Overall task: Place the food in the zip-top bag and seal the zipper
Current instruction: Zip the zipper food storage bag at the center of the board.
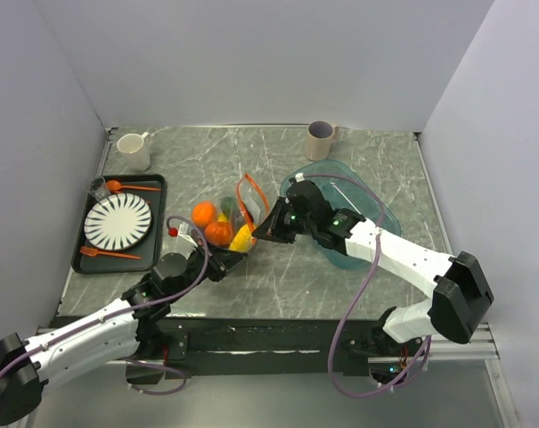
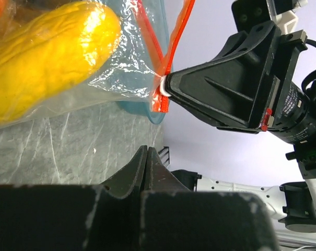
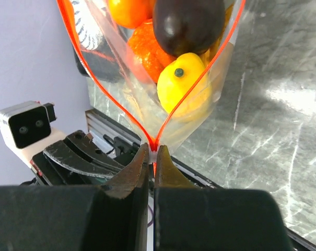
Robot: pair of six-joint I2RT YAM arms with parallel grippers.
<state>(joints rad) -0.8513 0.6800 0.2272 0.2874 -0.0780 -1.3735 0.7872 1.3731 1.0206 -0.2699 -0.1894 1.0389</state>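
The clear zip-top bag [image 1: 229,225] lies mid-table with the food inside: oranges [image 1: 204,212], a yellow piece [image 1: 242,237], and in the right wrist view a dark plum [image 3: 188,21] and a lemon [image 3: 181,83]. Its orange-red zipper [image 1: 249,198] stands open in a loop. My right gripper [image 3: 153,151] is shut on the zipper's white slider tab [image 2: 162,86] at the closed end of the mouth; it also shows in the top view [image 1: 262,234]. My left gripper [image 2: 147,150] is shut with nothing visible between its jaws, just below the bag by the yellow fruit [image 2: 48,52]; it also shows in the top view [image 1: 223,264].
A translucent teal bowl [image 1: 380,214] sits under the right arm. A black tray [image 1: 158,187] at the left holds a striped plate [image 1: 118,221], an orange spoon [image 1: 131,187] and fork [image 1: 109,253]. A white mug [image 1: 134,150] and a grey cup [image 1: 320,139] stand at the back.
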